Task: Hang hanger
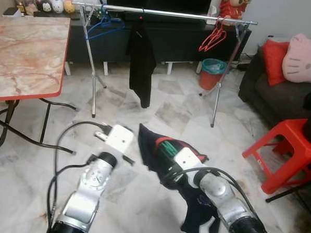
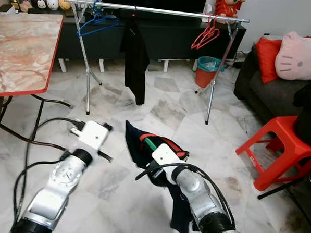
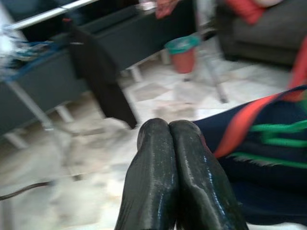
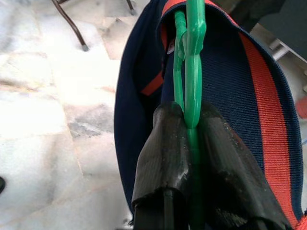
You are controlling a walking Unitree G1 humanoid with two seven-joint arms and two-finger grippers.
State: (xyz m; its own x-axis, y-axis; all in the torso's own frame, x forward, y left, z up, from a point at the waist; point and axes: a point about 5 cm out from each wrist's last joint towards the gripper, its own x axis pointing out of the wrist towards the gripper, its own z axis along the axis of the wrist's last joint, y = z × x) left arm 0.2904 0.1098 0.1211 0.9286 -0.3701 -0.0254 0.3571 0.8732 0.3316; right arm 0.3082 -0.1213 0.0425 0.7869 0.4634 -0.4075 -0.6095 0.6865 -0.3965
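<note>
A green hanger (image 4: 192,62) is clamped between the two black fingers (image 4: 165,153) of the right hand (image 4: 192,143), with a navy garment (image 1: 153,150) trimmed in red draped over it. The hanger and garment are held low above the tiled floor (image 1: 140,209), well short of the clothes rail (image 1: 166,13), which is taken here as the landmark. The left hand (image 3: 172,167) is held beside the garment, on the marble-topped surface's (image 1: 23,52) side of it, with its fingers pressed together and nothing between them. On the rail a blue hanger (image 1: 103,25) is hung near the end closest to the surface, a black garment (image 1: 141,63) is hung near the middle, and red hangers (image 1: 214,38) are hung near the far end. A red bin with a green liner (image 1: 212,72) is seen behind the rail, under the red hangers. A red stool (image 1: 289,152) is placed off the rail's red-hanger end, before a dark sofa (image 1: 266,96) carrying a red cushion (image 1: 273,60) and a pink cushion (image 1: 304,59).
</note>
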